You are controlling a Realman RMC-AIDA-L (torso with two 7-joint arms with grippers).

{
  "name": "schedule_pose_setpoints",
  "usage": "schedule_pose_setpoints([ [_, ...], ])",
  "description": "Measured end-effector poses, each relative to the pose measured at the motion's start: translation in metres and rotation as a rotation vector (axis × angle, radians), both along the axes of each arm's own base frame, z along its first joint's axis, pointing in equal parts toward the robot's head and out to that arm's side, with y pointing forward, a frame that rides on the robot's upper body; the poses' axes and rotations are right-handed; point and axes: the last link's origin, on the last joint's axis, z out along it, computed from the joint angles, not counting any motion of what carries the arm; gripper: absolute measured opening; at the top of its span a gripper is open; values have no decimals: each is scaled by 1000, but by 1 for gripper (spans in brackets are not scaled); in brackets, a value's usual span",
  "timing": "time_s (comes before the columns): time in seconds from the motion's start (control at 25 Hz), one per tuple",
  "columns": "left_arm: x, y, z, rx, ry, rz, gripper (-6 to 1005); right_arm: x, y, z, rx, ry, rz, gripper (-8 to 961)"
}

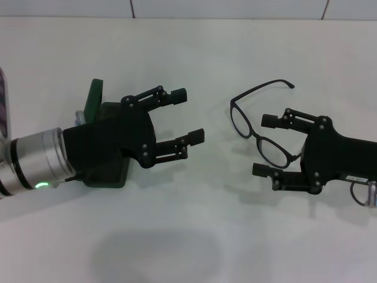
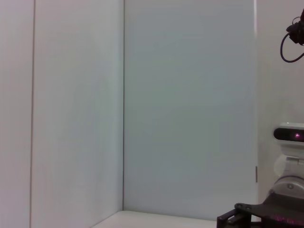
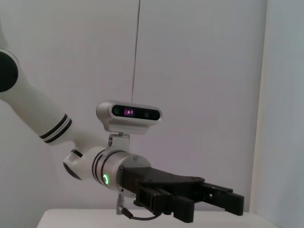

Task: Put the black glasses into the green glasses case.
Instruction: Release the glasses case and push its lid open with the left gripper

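The black glasses lie on the white table right of centre, one temple arm pointing to the far side. My right gripper is open, and the near lens lies well below its fingertips. The green glasses case is at the left, mostly hidden under my left gripper; its far end and its near end show. The left gripper is open and empty above the case, its fingers pointing towards the glasses. The right wrist view shows the left gripper from the side. The glasses and the case do not show in the wrist views.
The white table runs to a wall at the far edge. A striped object sits at the far left edge. The left wrist view shows wall panels and the right arm's gripper low down.
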Motion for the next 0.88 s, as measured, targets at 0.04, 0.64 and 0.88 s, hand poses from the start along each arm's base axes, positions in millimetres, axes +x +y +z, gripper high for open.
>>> schedule_pose_setpoints([
  [0.04, 0, 0, 0, 0, 0, 1, 815, 0, 0, -1, 1, 1, 1, 807],
  [0.64, -4, 2, 7, 40, -67, 82, 816, -1, -2, -5, 8, 4, -2, 798],
  [0.88, -22, 44, 44, 51, -134, 420, 816, 2, -5, -7, 9, 2, -15, 794],
])
